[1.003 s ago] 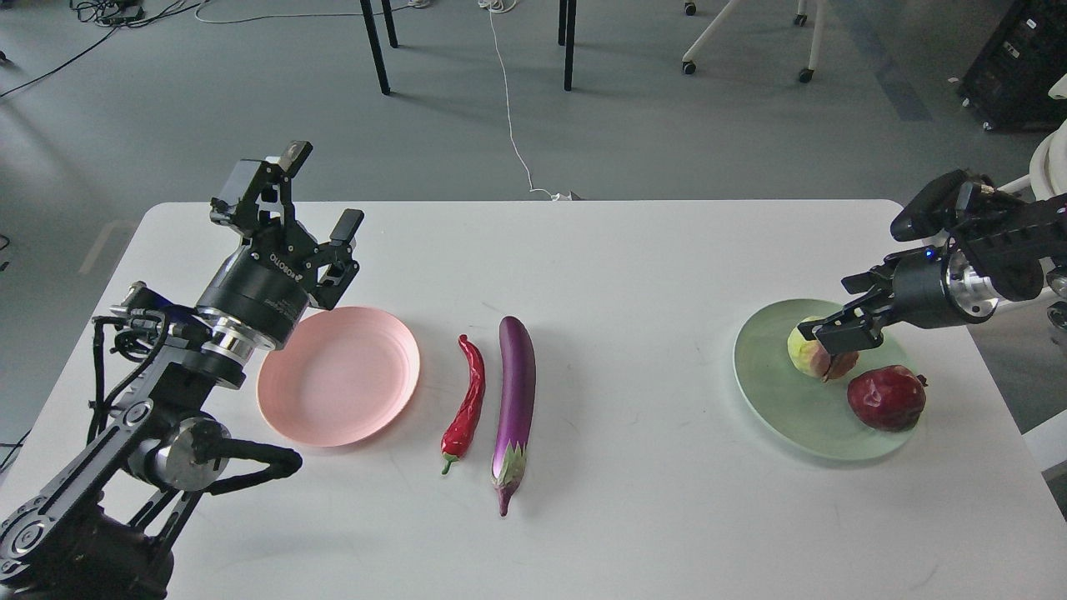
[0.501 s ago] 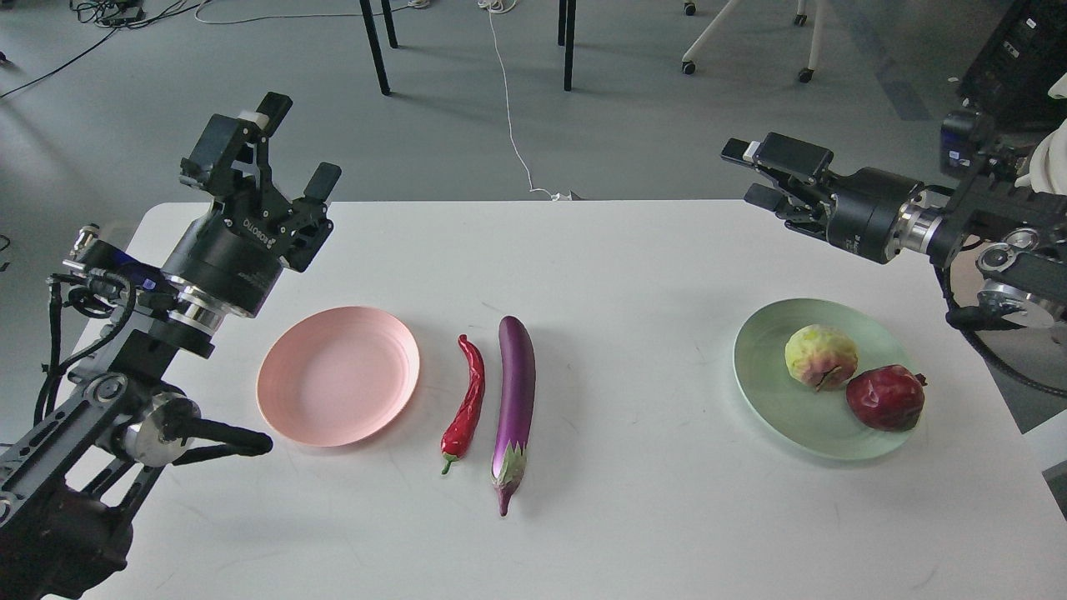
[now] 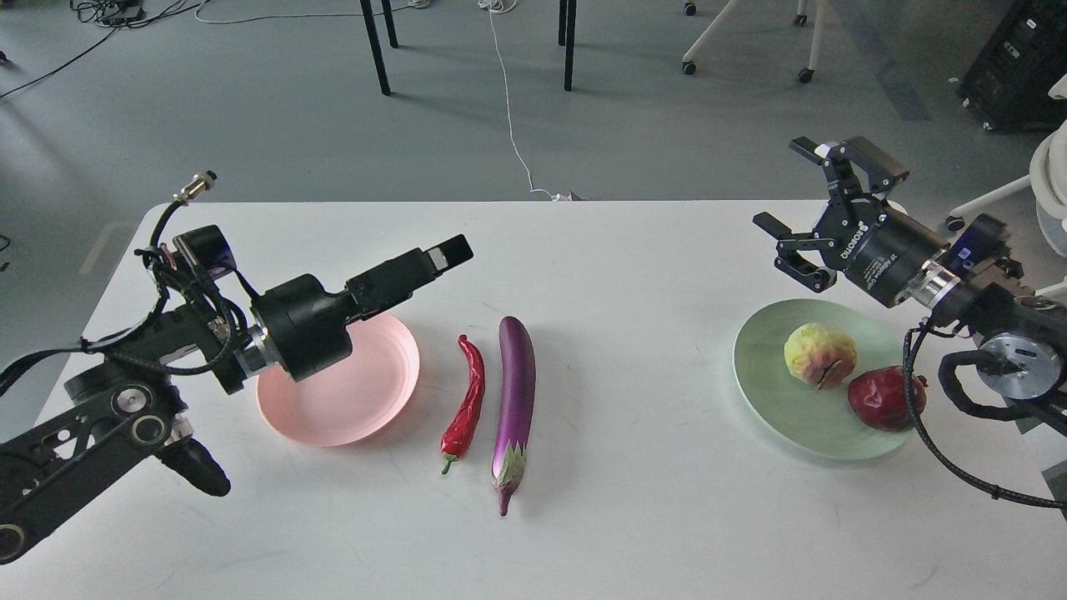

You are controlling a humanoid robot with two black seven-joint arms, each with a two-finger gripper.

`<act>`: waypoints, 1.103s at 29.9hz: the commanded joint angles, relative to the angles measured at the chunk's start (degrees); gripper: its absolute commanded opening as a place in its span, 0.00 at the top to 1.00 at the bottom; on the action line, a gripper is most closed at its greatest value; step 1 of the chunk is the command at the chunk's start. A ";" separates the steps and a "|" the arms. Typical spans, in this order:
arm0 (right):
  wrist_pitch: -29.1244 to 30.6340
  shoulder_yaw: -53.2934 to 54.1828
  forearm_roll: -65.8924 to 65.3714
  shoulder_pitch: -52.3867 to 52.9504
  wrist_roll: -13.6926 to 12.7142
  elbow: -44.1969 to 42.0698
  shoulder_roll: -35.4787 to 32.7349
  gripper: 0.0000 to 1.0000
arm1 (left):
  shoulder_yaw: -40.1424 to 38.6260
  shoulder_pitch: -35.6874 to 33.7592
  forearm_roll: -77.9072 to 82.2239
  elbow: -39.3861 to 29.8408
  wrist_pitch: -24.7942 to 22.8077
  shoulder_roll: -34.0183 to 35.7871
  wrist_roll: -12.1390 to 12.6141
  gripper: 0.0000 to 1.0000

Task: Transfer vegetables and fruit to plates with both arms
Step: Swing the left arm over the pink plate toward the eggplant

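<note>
Two round fruits, pale yellow-green (image 3: 820, 354) and dark glossy red (image 3: 886, 399), touching on pale mint-green plate (image 3: 771, 392), 3 o'clock on white counter (image 3: 633, 250). Right claw (image 3: 813, 208) at 2 o'clock, above counter, fingers spread wide, empty. Left claw (image 3: 450, 250) side-on over pastel pink plate (image 3: 367, 408) at 9 o'clock; gap cannot be told. Curved red chili (image 3: 467, 400) and slim purple eggplant (image 3: 515, 400) side by side at centre, apart from pink plate.

Pink plate (image 3: 350, 408), purple eggplant (image 3: 515, 383) (glossy)
</note>
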 commanded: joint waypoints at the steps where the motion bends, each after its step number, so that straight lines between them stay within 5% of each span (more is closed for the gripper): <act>1: 0.02 -0.24 -0.03 -0.15 0.01 -0.49 -0.04 0.03 | 5.35 -9.39 4.16 -0.19 -6.34 0.71 10.88 0.01; 3: 0.02 -0.59 -0.03 -0.50 0.01 -1.45 0.05 0.03 | 6.41 -11.42 4.69 0.68 -6.20 -2.52 17.12 0.01; 7: 0.02 -0.06 -0.03 -1.47 0.01 -1.55 0.05 0.03 | 6.50 -14.32 6.35 4.89 -5.06 -13.33 23.55 0.01; 13: 0.10 -0.15 -0.12 -1.56 0.01 -1.98 -0.04 0.02 | 7.11 -30.74 7.15 19.90 -6.34 -19.59 23.57 0.01; 16: 0.10 -0.15 -0.12 -1.56 0.01 -2.43 0.05 0.02 | 9.91 -38.22 8.11 28.87 -6.34 -19.60 17.79 0.01; 20: 0.10 -0.24 -0.20 -1.65 0.01 -2.60 0.14 0.02 | 24.04 -47.01 14.94 32.76 -6.34 -17.93 4.96 0.01; 22: 0.10 -0.24 -0.38 -1.65 0.01 -2.78 0.40 0.02 | 31.43 -50.35 18.38 32.59 -6.34 -17.57 1.00 0.01; 24: 0.10 -0.24 -0.38 -1.65 0.01 -3.21 0.58 0.02 | 34.09 -52.30 17.96 30.67 -6.34 -17.83 0.18 0.01; 28: 0.10 -0.24 -0.38 -1.65 0.01 -3.22 0.58 0.02 | 33.84 -52.57 13.49 26.18 -6.34 -19.59 7.72 0.01; 31: 0.10 -0.24 -0.38 -1.56 0.01 -3.22 0.58 0.02 | 34.01 -51.69 3.49 26.09 -6.34 -22.31 17.73 0.01; 32: 0.10 -0.24 -0.38 -1.65 0.01 -3.22 0.58 0.02 | 34.01 -51.51 2.50 25.91 -6.34 -22.41 18.81 0.01; 33: 0.10 -0.32 -0.38 -1.65 0.01 -3.22 0.58 0.02 | 34.27 -49.51 -1.69 25.47 -6.34 -23.10 24.65 0.01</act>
